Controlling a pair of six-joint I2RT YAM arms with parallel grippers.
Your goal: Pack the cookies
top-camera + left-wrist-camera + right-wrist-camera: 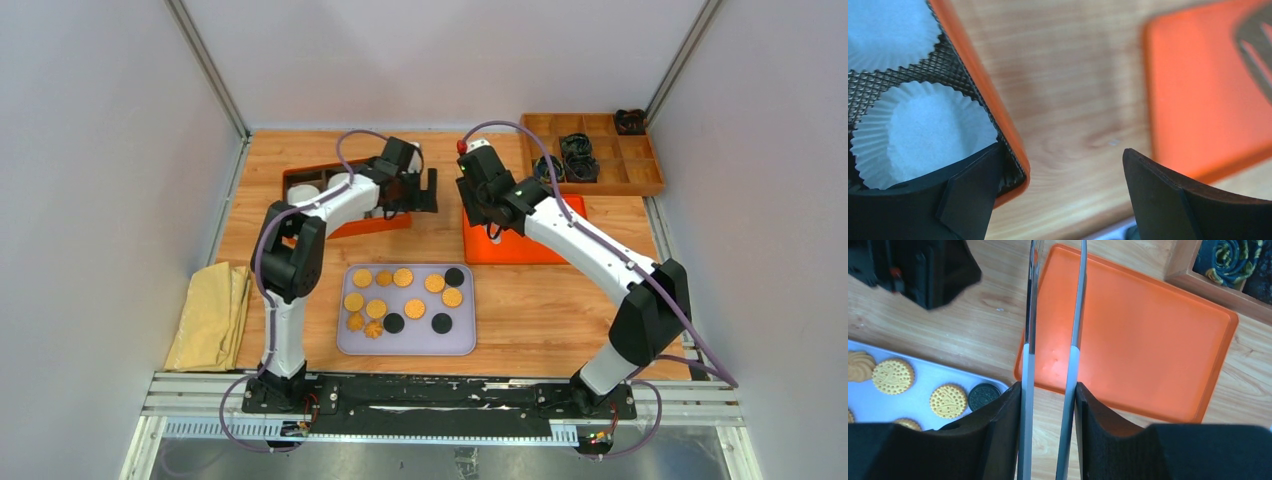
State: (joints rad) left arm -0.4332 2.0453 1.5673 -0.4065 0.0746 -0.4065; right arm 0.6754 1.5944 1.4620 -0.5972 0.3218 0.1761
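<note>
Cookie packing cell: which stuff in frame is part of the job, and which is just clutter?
Job:
- cookies on lavender tray
- paper cups in mesh basket
- tongs, held in right gripper
- left gripper, open at the basket's edge
- orange tray, probably

Lying about:
- yellow cloth
- wooden box with dark items

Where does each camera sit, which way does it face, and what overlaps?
Top external: above, behind left arm and right arm, looking down on the table; both show.
Left wrist: faces down at paper cups in a mesh basket; open left gripper at the bottom.
Right wrist: facing down over the orange tray; right gripper clamps tongs.
Shared: both wrist views catch the orange tray; right wrist and top both see the cookies.
</note>
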